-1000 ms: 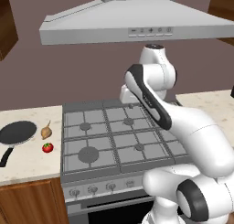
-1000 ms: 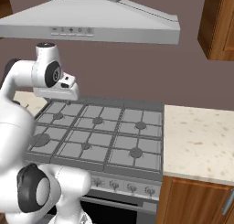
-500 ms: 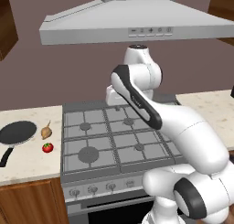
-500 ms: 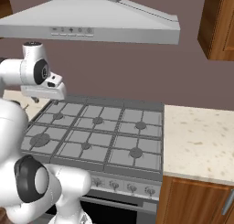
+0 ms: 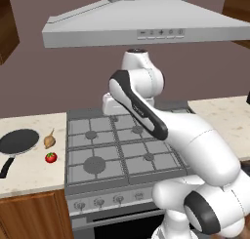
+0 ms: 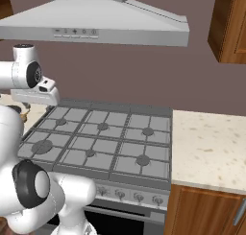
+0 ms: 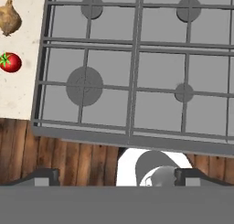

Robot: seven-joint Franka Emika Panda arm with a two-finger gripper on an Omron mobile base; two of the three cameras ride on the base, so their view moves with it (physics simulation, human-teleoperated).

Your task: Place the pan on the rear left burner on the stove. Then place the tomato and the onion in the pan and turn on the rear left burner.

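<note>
On the counter [image 5: 29, 169], at nine o'clock of the stove [image 5: 122, 150], the pan [image 5: 18, 141], onion [image 5: 49, 139] and tomato [image 5: 51, 157] are seen, while the end effector [image 7: 116, 176] is held wide open and empty.

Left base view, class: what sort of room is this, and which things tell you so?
A simulated home kitchen: a six-burner gas stove under a grey range hood, with speckled stone counters on wooden cabinets either side.

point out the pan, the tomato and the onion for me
pan [image 5: 18, 140], left base view, middle of its black round base, on the counter left of the stove
tomato [image 5: 51, 157], left base view, middle of the red fruit
onion [image 5: 49, 141], left base view, on the tan bulb below its stalk
</note>
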